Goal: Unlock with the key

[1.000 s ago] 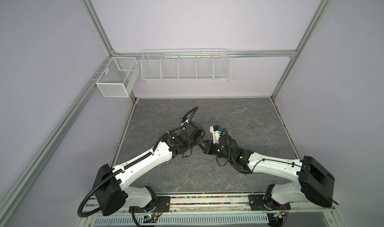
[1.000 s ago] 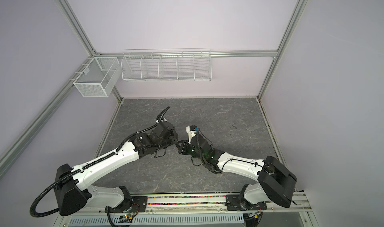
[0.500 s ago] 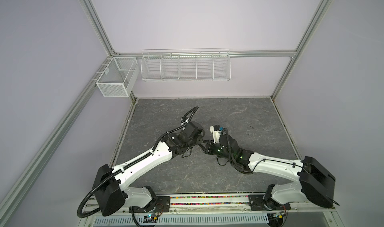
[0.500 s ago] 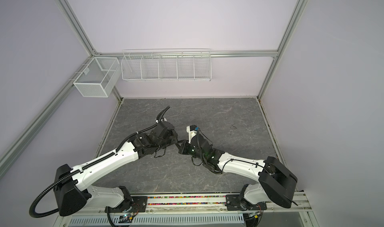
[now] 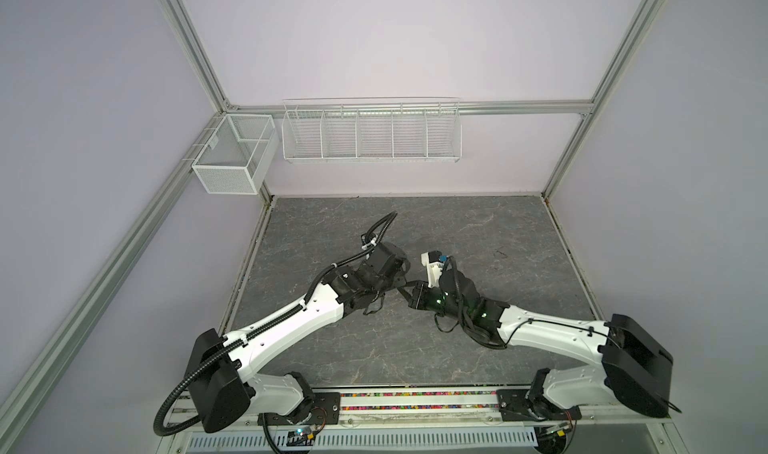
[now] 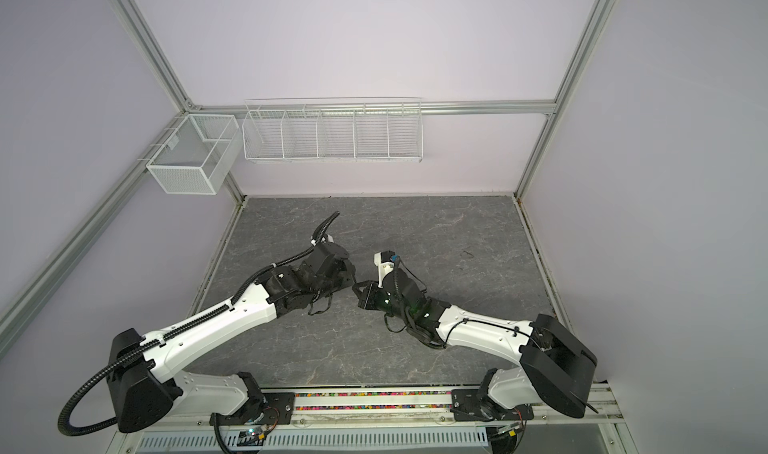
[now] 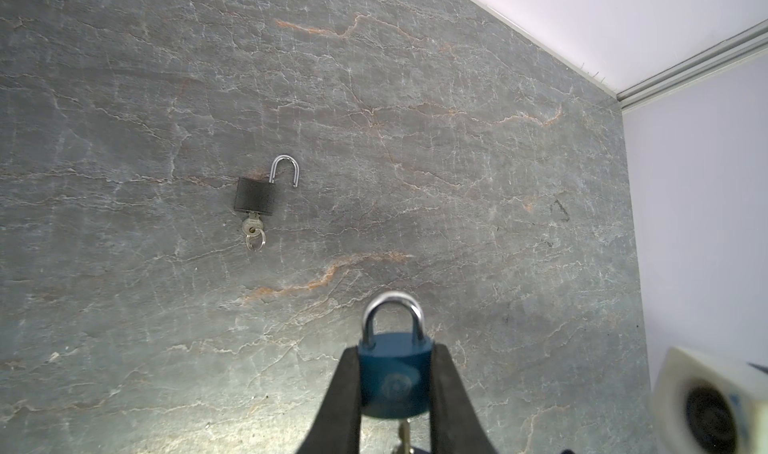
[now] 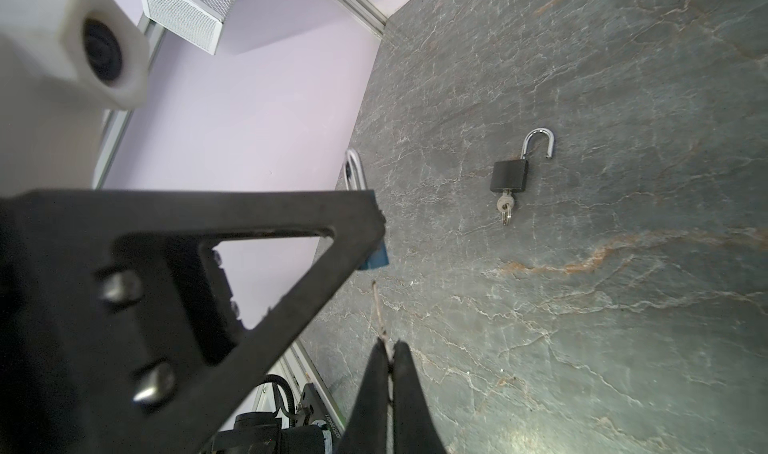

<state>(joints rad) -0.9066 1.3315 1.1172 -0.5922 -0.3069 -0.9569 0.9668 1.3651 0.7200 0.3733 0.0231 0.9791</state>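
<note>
Clamps the left tool (image 7: 395,350) on a blue lock (image 7: 395,377), black fingers (image 7: 345,389) pressed flat to the sides of its body, closed silver shackle pointing away from the wrist. Pinches a key (image 8: 379,308) in the right tool (image 8: 388,346), jaws drawn tight together on its thin head, blade reaching toward the underside of the blue lock. Shows that key again in the left wrist view, right at the lock's bottom face; cannot tell whether seated in the keyway or only touching. Sets both tools nose to nose over the middle of the desk (image 5: 478,231) in both top views, arms stretched in low from the near edge. Finds a black lock (image 7: 253,196) lying flat on the desk farther out, well apart from both tools, shackle swung open, a second key (image 7: 252,225) with a ring stuck in its bottom. Hangs a white wire rack (image 5: 370,134) on the back wall and a mesh box (image 5: 232,161) on the left rail, both well above the desk.
</note>
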